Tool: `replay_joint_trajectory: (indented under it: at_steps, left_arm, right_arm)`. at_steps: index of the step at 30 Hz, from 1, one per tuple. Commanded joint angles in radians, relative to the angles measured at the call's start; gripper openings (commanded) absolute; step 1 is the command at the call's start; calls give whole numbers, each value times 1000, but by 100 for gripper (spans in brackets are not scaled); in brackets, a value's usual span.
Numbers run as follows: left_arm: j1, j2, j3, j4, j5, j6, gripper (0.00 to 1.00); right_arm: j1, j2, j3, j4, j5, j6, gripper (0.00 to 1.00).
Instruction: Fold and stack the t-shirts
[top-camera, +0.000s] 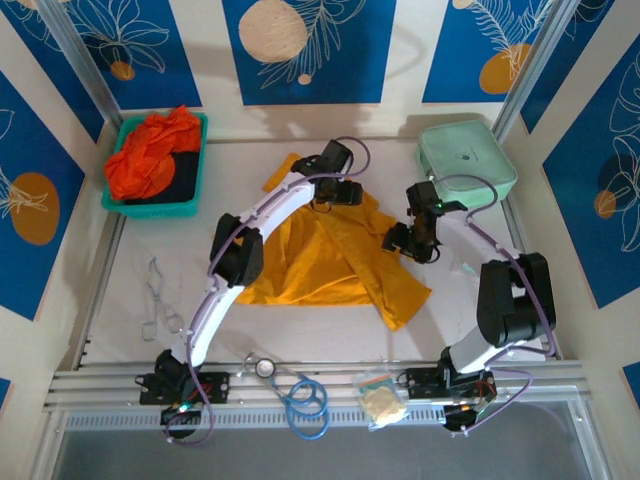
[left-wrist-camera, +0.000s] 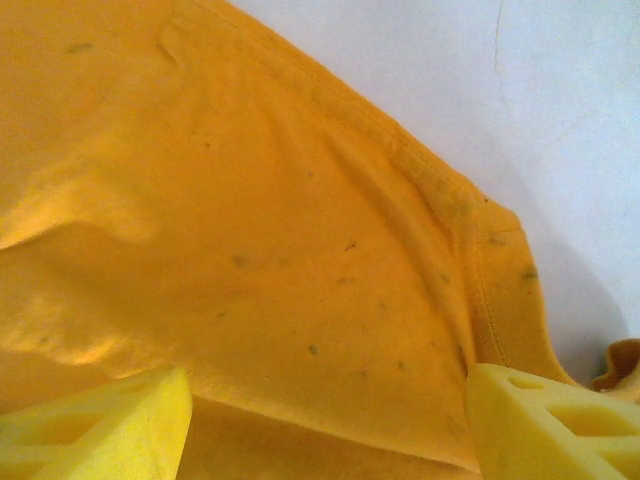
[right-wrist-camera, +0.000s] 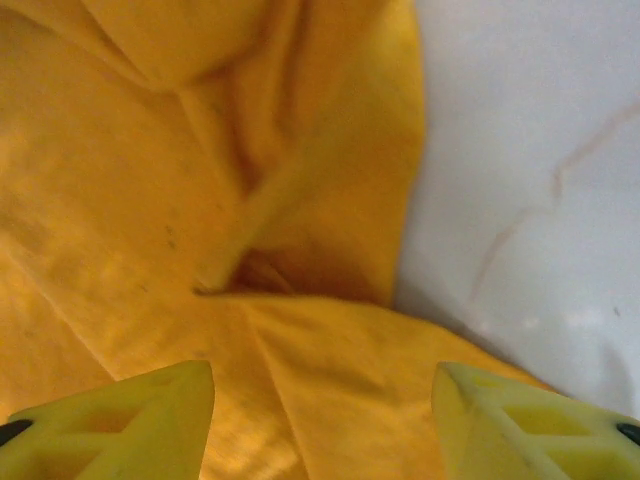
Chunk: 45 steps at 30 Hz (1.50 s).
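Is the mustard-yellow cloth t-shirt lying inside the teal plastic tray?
No, the mustard-yellow cloth t-shirt lies on the white table, while the teal plastic tray holds red-orange cloth.

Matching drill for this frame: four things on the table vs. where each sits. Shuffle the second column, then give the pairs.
Things
1. mustard-yellow t-shirt
2. red-orange t-shirts
3. mint-green case
4. metal tongs

Places
A. far right corner
B. near left side, lying on its own
C. centre, spread out and partly folded
D. far left, heaped in the teal tray

Pairs: 1-C; 2-D; 3-A; 4-B
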Motion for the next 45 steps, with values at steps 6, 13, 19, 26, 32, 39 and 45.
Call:
replay_joint_trajectory:
  at_steps: [6,13,19,26,32,39,45]
  left_arm:
    - [16,55,19,17,-130,17,72]
    - [49,66,-16,-5,-173,33,71]
    - [70,64,-63,4,-161,35,70]
    - [73,68,-75,17,-131,30,70]
    - [70,59,-79,45,-69,30,72]
    - [36,-85,-91,51,-11,116,90]
    - [31,-396,-290,20,-158,164,100]
  right_arm:
    - [-5,203,165,1,20,68,53]
    - [-27,325,277,-46,114,59,17]
    - [-94,256,182,-34,183,62,0]
    - [-156,-34,-59,-24,180,111,0]
    - [-158,-176,-176,-73,213,140,0]
    - [-154,-142,-51,-134,232,33,46]
    - [-47,-22,245,-134,80,-154,49]
